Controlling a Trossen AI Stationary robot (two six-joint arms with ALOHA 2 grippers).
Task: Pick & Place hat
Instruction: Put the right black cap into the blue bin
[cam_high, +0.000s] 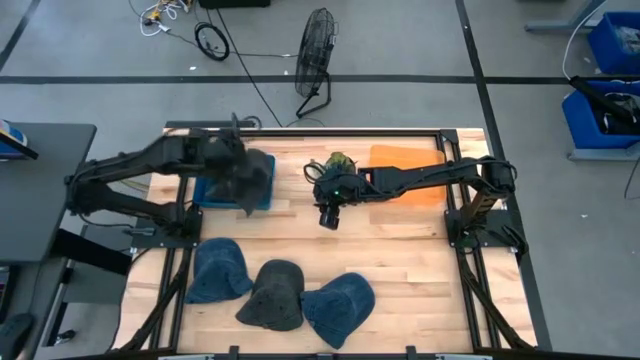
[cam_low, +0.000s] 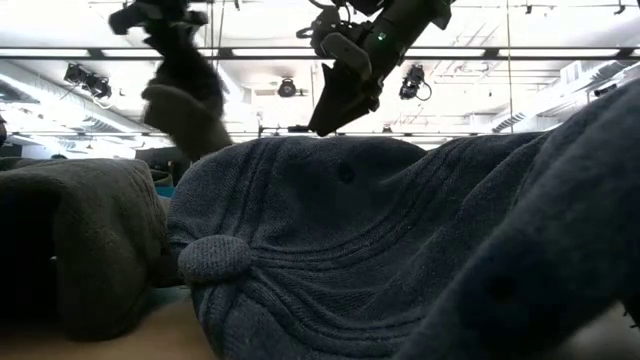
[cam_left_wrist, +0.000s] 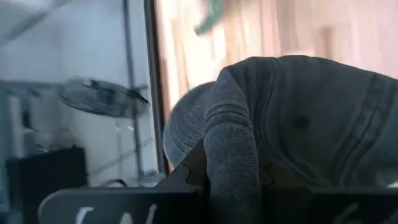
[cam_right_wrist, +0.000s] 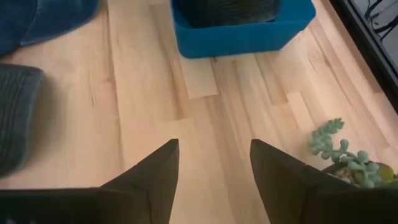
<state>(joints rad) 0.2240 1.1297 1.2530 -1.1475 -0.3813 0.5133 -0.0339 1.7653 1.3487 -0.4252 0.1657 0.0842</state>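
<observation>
My left gripper (cam_high: 232, 165) is shut on a dark grey hat (cam_high: 245, 178), held in the air over the blue bin (cam_high: 262, 200) at the table's far left. In the low view the hat (cam_low: 185, 115) hangs well above the table. My right gripper (cam_right_wrist: 214, 152) is open and holds nothing; it hovers over bare wood near the table's middle (cam_high: 328, 217), to the right of the bin (cam_right_wrist: 242, 28). Three more hats lie flat along the near edge: a blue one (cam_high: 218, 270), a dark grey one (cam_high: 272, 293) and another blue one (cam_high: 340, 305). My left gripper holds the dark grey hat by a thick bunched fold of its fabric (cam_left_wrist: 230, 155), pinched between the two fingers. The crown (cam_left_wrist: 311, 118) bulges out beyond the fingers. The hat is lifted clear and hangs below the gripper above the blue bin.
A small green plant (cam_high: 337, 162) stands at the far edge just beyond my right gripper and shows beside it (cam_right_wrist: 348, 155). An orange mat (cam_high: 405, 160) lies at the far right under the right arm. Bare wood lies between the bin and the near hats.
</observation>
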